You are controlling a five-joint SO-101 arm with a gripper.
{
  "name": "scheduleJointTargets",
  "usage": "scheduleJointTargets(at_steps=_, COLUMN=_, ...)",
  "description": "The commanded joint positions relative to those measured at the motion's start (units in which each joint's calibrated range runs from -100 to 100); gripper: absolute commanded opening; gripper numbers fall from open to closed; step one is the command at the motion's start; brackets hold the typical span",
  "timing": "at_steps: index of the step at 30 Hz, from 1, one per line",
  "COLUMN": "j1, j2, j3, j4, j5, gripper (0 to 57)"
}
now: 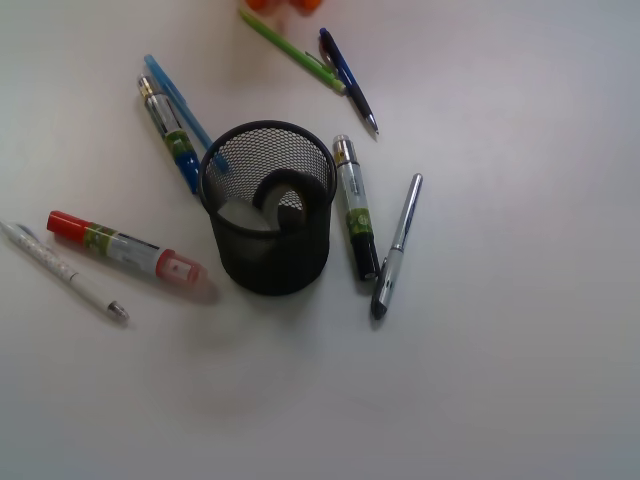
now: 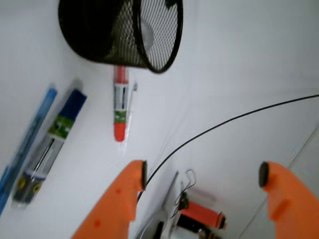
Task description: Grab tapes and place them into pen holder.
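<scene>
Listing what we see: end effector [image 2: 202, 174] spread apart, empty; pen holder [image 1: 268, 210] well ahead, dark tape roll [image 1: 283, 196] inside.

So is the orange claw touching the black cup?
Apart. The wrist view shows the open claw empty, with a red marker on the table between it and the cup.
</scene>
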Motion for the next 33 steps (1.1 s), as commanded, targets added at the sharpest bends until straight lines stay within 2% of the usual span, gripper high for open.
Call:
scheduleJointTargets(at_steps=1, j1=-4.2, j2=-20.1, j3=27.7, j4=-13.7, j5=2.0, gripper=25.9)
scheduleJointTargets(at_steps=8, j1=-5.1, j2=-18.3, j3=39.9, j4=-15.1, j5=3.8, gripper=24.4)
scheduleJointTargets(at_steps=10, j1=-5.0, j2=-19.0, j3=41.1, j4=-14.6, j5=3.5, gripper=18.1)
scheduleJointTargets(at_steps=13, j1=-5.0, j2=-20.3, j3=41.3, j4=-9.7, j5=1.8, gripper=0.9)
scheduleJointTargets(at_steps=14, j1=-5.1, j2=-20.3, j3=41.3, j4=-7.8, j5=1.4, gripper=0.0)
scheduleJointTargets(at_steps=15, j1=-5.3, j2=-20.4, j3=41.2, j4=-6.0, j5=1.1, gripper=1.7)
scheduleJointTargets(at_steps=17, j1=-5.4, j2=-20.4, j3=40.9, j4=-3.5, j5=0.7, gripper=0.1)
scheduleJointTargets(at_steps=33, j1=-5.4, j2=-20.4, j3=40.1, j4=2.1, j5=-1.0, gripper=0.3)
